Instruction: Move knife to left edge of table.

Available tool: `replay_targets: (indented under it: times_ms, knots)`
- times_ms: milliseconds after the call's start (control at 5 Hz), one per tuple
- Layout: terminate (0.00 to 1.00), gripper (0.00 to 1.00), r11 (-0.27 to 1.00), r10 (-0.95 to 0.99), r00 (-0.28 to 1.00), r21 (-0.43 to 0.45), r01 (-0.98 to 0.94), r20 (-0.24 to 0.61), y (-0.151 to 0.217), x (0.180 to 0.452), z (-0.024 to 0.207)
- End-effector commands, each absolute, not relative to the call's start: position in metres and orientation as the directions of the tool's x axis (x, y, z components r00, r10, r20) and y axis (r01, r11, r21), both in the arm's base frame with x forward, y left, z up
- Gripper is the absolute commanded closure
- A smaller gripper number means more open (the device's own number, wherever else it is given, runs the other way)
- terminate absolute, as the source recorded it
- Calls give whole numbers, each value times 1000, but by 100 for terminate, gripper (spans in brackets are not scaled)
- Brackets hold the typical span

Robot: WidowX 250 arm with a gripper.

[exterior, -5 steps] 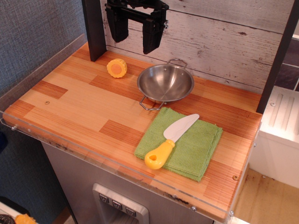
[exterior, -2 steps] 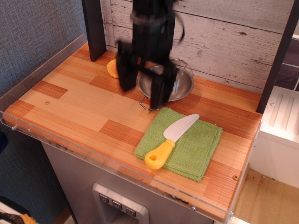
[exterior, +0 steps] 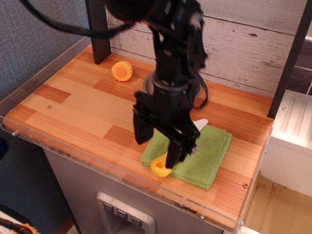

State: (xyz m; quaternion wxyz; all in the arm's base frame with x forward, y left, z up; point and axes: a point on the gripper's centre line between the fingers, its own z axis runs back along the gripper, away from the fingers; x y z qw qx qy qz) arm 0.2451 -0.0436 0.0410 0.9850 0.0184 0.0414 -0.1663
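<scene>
Observation.image showed the claw (exterior: 158, 146) spread wide and holding nothing, having swung within a second from high at the back wall down over the green cloth (exterior: 204, 156), which suggested the approach was nearly done and the grasp came next. The knife (exterior: 163, 167) lay undisturbed on that cloth, mostly hidden under the claw, its yellow handle poking out at the claw's 6 o'clock and its blade tip at 2 o'clock, with the worktop (exterior: 73, 107) stretching bare toward 9 o'clock.
</scene>
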Motion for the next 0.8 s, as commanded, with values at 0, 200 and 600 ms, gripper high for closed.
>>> replay_targets:
  times_ms: [0, 200, 600]
  knots:
    - [0, 0, 934, -351, 933, 40, 355, -78, -55, 248, 28]
    - [0, 0, 931, -356, 930, 47, 361, -86, -57, 248, 24]
    - [0, 100, 928, -362, 927, 56, 368, -97, -57, 248, 23]
